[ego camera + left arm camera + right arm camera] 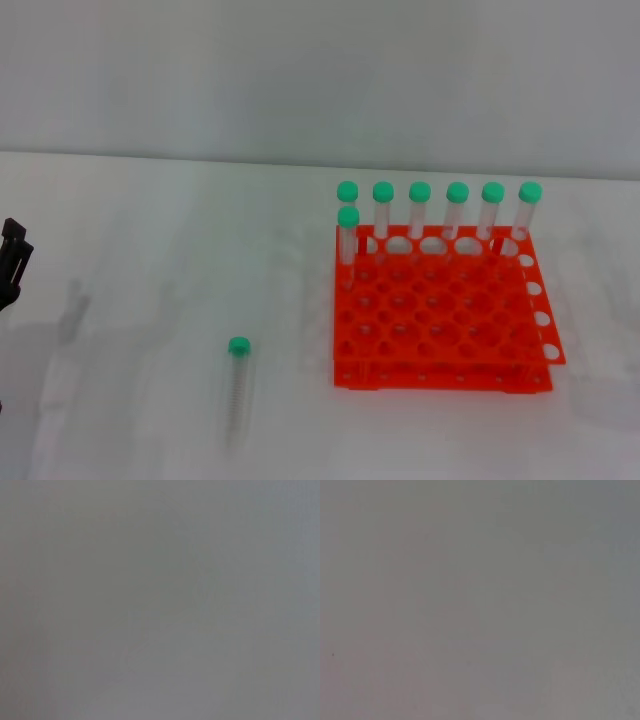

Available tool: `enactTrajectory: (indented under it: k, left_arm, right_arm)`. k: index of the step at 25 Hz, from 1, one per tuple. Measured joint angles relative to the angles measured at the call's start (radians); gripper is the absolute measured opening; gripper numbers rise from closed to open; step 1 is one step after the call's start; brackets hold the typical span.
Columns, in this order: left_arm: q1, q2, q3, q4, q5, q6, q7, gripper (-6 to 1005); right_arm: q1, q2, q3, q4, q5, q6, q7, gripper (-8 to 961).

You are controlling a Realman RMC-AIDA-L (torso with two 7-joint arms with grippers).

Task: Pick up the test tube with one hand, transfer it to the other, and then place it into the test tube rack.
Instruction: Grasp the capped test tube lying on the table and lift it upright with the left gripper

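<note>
A clear test tube [238, 380] with a green cap lies flat on the white table, left of the test tube rack [440, 320]. The orange-red rack holds several upright green-capped tubes [437, 210] along its far row and one at its far left corner. At the far left edge of the head view a black part of my left gripper [12, 262] shows, well away from the lying tube. My right gripper is out of view. Both wrist views show only plain grey surface.
The white table [150, 260] runs to a pale wall at the back. The rack's front rows of holes stand unfilled.
</note>
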Motion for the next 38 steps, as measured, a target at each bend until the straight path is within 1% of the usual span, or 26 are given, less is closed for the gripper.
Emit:
enactTrajectory:
  k: [38]
  left_arm:
    - [0.011,0.000,0.003,0.000,0.006,0.002,0.000,891]
  right_arm:
    - [0.002,0.000,-0.002,0.000,0.000,-0.003,0.000,749]
